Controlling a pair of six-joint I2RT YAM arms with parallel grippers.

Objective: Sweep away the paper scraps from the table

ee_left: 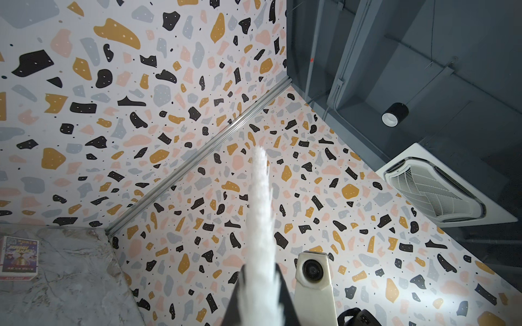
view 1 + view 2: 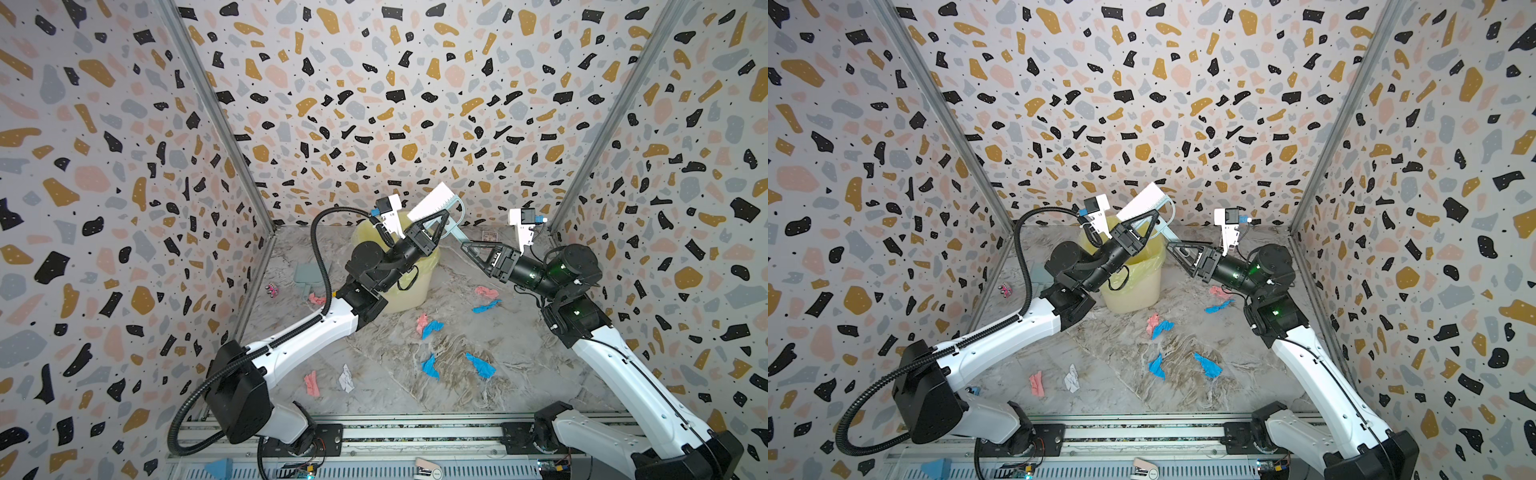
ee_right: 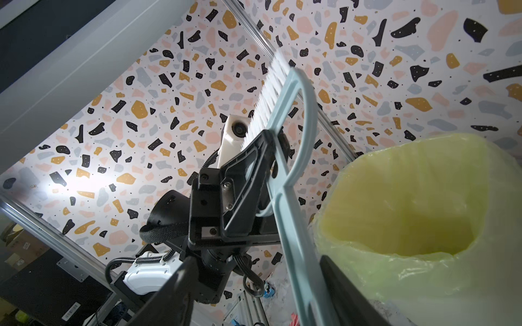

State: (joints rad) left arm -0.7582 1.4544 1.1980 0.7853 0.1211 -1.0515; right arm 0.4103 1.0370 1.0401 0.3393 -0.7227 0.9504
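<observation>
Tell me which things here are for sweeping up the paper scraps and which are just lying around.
For the job: scraps, brush, dustpan, bin, table.
Lying about: toy, card.

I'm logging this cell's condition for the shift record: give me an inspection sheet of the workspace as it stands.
Surface: marble table, littered.
Job's things: paper scraps, blue, pink, white, scattered on it; brush raised near the lined bin.
Clutter: toy, printed card.
Grippers: left gripper shut on brush; right gripper open, jaws astride its handle.
Cables: black corrugated hose, looped in the air.
Surroundings: terrazzo walls, metal rails.
</observation>
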